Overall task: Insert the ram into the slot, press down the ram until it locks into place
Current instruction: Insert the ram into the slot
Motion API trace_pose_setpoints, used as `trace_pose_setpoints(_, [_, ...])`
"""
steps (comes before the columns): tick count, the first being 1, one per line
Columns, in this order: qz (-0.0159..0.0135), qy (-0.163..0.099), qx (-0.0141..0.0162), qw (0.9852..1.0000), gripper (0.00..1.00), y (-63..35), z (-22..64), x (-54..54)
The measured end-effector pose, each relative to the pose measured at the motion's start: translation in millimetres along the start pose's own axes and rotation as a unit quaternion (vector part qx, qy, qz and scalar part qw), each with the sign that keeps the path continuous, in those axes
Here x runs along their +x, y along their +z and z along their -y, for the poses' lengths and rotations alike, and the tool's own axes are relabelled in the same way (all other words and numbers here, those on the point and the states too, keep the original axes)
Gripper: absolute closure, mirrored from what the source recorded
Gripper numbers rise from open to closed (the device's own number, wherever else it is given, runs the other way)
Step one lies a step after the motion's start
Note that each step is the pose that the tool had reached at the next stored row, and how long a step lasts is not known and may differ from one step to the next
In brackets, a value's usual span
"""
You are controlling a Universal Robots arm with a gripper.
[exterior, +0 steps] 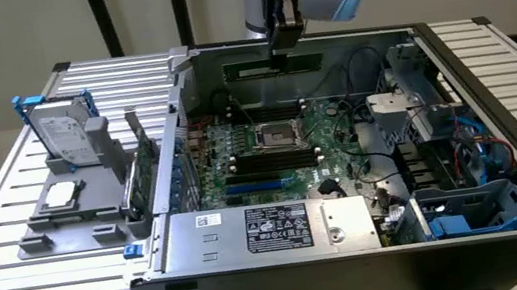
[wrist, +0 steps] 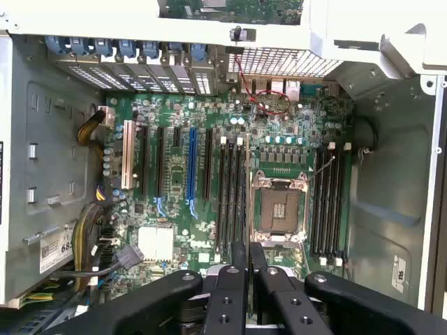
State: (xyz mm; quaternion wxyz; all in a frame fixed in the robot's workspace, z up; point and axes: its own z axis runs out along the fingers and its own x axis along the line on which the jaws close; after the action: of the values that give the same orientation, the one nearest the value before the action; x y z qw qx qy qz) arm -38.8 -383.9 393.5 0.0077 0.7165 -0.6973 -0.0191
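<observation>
In the exterior view my gripper [exterior: 283, 48] hangs over the far side of the open computer case, shut on the ram [exterior: 272, 66]. The ram is a flat green stick with a pale label, held level and well above the motherboard [exterior: 330, 169]. Several parallel black slots [exterior: 270, 161] lie below it, beside the square metal CPU socket [exterior: 276, 136]. From the wrist view I look straight down: my gripper [wrist: 248, 255] has its black fingers [wrist: 239, 269] close together over the board. Black slots [wrist: 230, 195] run on one side of the CPU socket [wrist: 279, 209] and more [wrist: 327, 202] on the other.
A blue socket [exterior: 255, 188] lies near the black ones. The power supply [exterior: 262, 230] fills the case's near side, with drive cages [exterior: 430, 114] and cables toward the exterior view's right. Outside the case, a grey holder [exterior: 72, 213] carries an upright expansion card [exterior: 145, 171] and a hard drive [exterior: 65, 137].
</observation>
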Motion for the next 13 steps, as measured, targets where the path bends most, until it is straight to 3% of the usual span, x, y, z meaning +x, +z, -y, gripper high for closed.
trace_pose_setpoints(13, [0.0000,0.000,0.0000,1.0000,0.87,-0.6,0.0,0.0])
